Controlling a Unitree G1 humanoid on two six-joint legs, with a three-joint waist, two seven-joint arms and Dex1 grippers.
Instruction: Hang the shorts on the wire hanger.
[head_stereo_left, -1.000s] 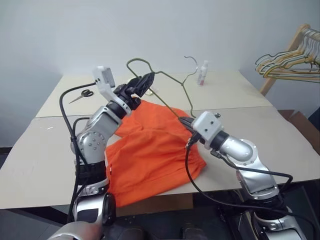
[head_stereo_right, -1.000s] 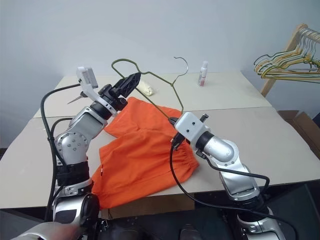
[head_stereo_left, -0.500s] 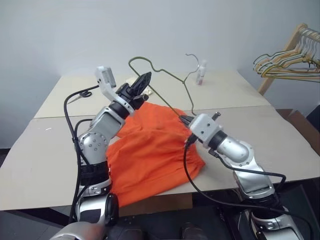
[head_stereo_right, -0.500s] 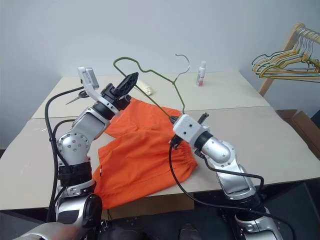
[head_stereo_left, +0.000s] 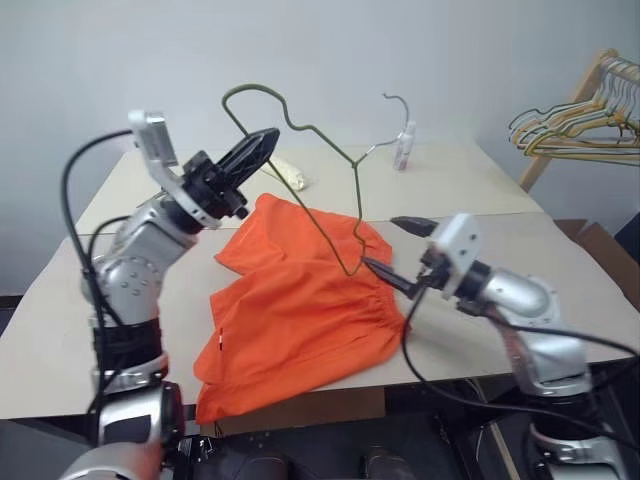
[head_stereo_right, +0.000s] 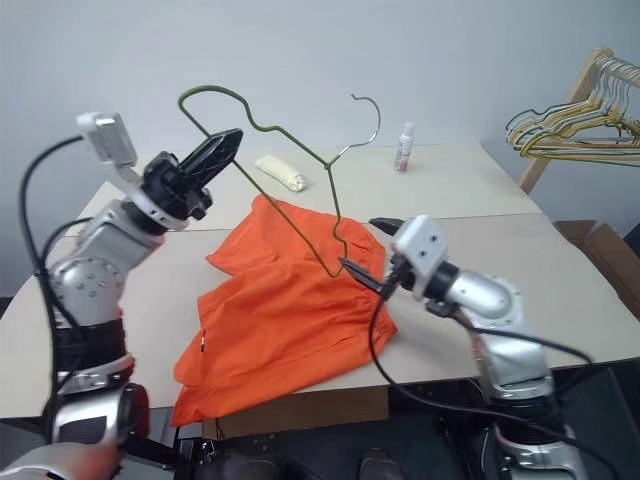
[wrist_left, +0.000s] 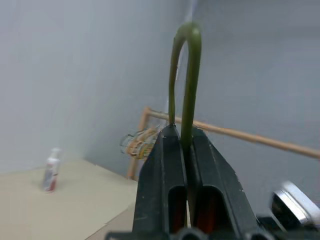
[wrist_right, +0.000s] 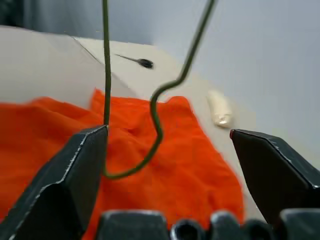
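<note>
Setting: pale tabletops (head_stereo_left: 470, 180) pushed together under a plain grey wall, a bunch of hangers (head_stereo_left: 575, 125) on a wooden rack at the far right.
Head views, shorts: the shorts (head_stereo_left: 300, 310) lie spread flat at the near table edge, one corner drooping over it.
Head views, hanger: the wire hanger (head_stereo_left: 335, 200) is up in the air, tilted, its low corner just above the orange cloth, hook high towards a small bottle (head_stereo_left: 404, 146).
Head views, left gripper: the left gripper (head_stereo_left: 262, 146) is pinched tight on the hanger's upper bend.
Head views, right gripper: the right gripper (head_stereo_left: 395, 252) is spread wide beside the low corner, holding nothing.
Left wrist view: black fingers (wrist_left: 167, 180) clamp a loop of green wire rising against the wall.
Right wrist view: both fingertips (wrist_right: 75, 170) stand far apart, the low wire corner between them without touching, orange fabric behind.
Step in hand: hanger carried by the left alone; shorts not threaded yet, I'd say.
Next move: probably the free right gripper closes on the hanger's low corner while the left lets go of the hanger.
</note>
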